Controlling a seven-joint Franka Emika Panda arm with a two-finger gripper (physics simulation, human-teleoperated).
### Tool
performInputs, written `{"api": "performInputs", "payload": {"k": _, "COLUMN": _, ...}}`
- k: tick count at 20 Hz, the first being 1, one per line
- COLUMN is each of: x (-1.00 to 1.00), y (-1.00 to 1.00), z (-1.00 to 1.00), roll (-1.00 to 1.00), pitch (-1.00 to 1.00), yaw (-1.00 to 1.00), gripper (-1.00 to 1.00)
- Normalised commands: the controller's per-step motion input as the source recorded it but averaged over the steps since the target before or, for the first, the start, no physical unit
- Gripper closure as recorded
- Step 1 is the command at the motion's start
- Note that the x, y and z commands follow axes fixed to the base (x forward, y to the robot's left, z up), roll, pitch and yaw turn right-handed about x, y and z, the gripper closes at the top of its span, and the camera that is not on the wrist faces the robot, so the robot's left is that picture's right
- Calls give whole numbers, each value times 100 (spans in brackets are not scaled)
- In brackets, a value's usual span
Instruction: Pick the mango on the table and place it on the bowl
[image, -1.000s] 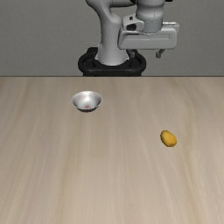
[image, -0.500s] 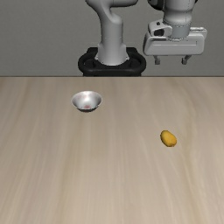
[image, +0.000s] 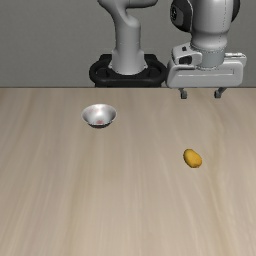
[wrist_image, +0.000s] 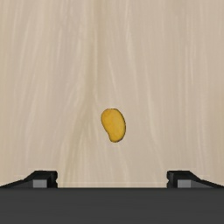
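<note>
We are on the approach: our gripper (image: 202, 95) hangs above the mango (image: 192, 158), fingers wide apart and empty. The mango lies on the table (image: 60, 200), well apart from the bowl (image: 99, 116); next we must descend and straddle it.

A pale beige wooden table (image: 60, 200) with a fine, streaky grain spans the exterior view from its left side to its right. The grain runs toward the far side in slightly lighter and darker bands. The table's far edge meets a plain, flat grey wall (image: 40, 40) along a straight horizontal line. In the wrist view the same light wood surface shows its grain as long, faint, parallel streaks.
</note>
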Motion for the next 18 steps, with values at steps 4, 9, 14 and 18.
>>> {"api": "performInputs", "payload": {"k": 4, "x": 25, "y": 0, "z": -75, "roll": 0, "pitch": 0, "yaw": 0, "gripper": -100}}
{"api": "performInputs", "payload": {"k": 9, "x": 0, "y": 0, "z": -100, "roll": 0, "pitch": 0, "yaw": 0, "gripper": -100}}
{"api": "performInputs", "payload": {"k": 14, "x": 0, "y": 0, "z": -100, "roll": 0, "pitch": 0, "yaw": 0, "gripper": -100}}
{"api": "performInputs", "payload": {"k": 18, "x": 0, "y": 0, "z": -100, "roll": 0, "pitch": 0, "yaw": 0, "gripper": -100}}
